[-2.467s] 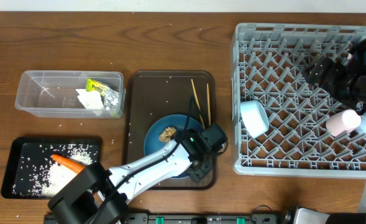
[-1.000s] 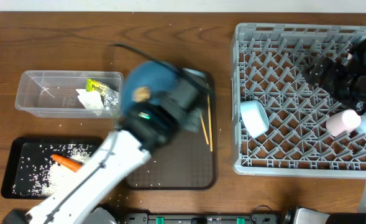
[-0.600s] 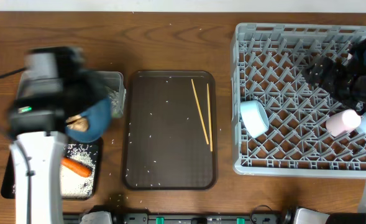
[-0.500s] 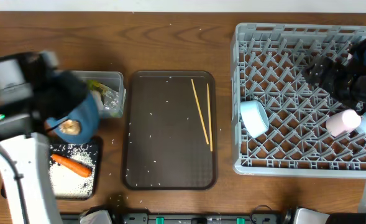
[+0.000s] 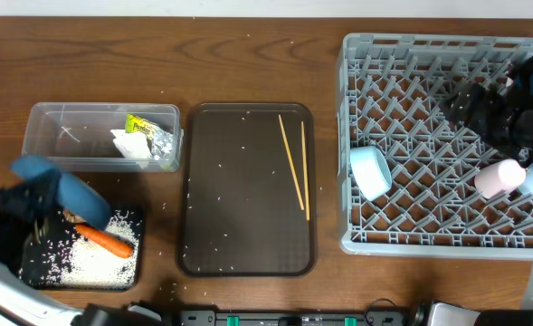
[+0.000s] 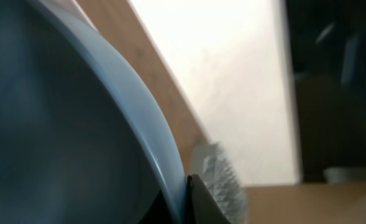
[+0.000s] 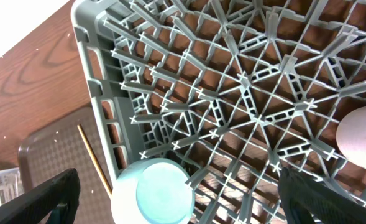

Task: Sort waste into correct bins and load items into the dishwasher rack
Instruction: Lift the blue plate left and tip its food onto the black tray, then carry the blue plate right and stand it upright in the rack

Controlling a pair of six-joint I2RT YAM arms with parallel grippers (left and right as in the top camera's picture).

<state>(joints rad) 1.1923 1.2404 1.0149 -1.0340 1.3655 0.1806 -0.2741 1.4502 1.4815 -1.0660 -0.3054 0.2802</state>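
Clamped on the large blue plate [image 5: 74, 194], the left hand [image 5: 38, 205] has swung it over the black tray [image 5: 138, 272], tilted for scraping; the right hand [image 7: 183, 194] gapes empty.

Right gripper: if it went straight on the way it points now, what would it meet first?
Probably the light blue cup, lying in the dishwasher rack between the fingers of the open right gripper, left of centre. If it misses the cup, the rack's lattice floor is next; depth is hard to judge.
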